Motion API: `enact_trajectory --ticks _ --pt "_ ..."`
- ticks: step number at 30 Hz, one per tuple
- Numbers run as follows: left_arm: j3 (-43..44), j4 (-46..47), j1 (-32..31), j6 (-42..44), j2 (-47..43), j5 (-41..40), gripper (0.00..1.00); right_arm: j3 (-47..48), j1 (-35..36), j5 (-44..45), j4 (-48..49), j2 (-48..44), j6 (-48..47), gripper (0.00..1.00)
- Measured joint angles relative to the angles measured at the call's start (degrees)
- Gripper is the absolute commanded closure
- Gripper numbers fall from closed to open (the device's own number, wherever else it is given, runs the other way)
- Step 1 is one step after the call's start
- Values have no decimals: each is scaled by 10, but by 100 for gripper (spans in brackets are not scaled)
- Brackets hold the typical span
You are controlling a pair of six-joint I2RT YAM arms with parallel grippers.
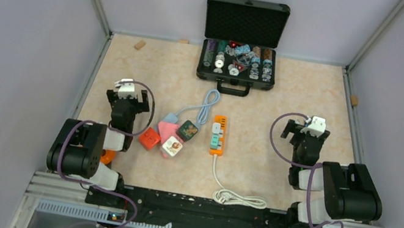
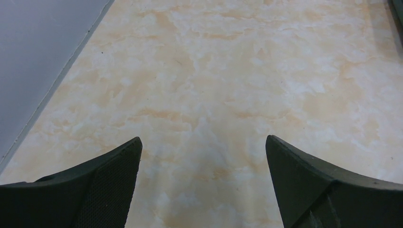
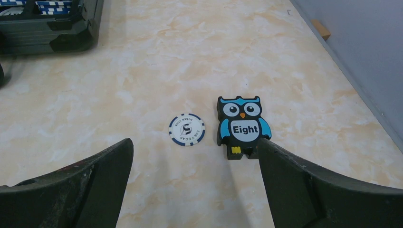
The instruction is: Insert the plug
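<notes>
The orange power strip (image 1: 218,134) lies mid-table, its white cable (image 1: 240,199) coiled near the front edge. To its left is a cluster of plug adapters: an orange cube (image 1: 149,138), a pink one (image 1: 168,131), a white pictured one (image 1: 172,145), a dark green one (image 1: 187,129) and a grey-blue plug (image 1: 171,117) on a light blue cable (image 1: 208,105). My left gripper (image 1: 126,100) is left of the cluster, open and empty over bare table (image 2: 203,142). My right gripper (image 1: 305,133) is right of the strip, open and empty (image 3: 195,142).
An open black case (image 1: 237,64) of poker chips stands at the back centre; its corner shows in the right wrist view (image 3: 47,28). A poker chip (image 3: 187,129) and an owl piece marked "Eight" (image 3: 243,124) lie ahead of the right fingers. Small wooden blocks (image 1: 139,44) (image 1: 353,100) lie by the walls.
</notes>
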Motion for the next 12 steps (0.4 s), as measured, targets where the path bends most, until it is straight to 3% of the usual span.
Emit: enact_trajectory --ticks 12 --pt "13 -17 15 -4 0 3 1 0 0 0 0 0 0 1"
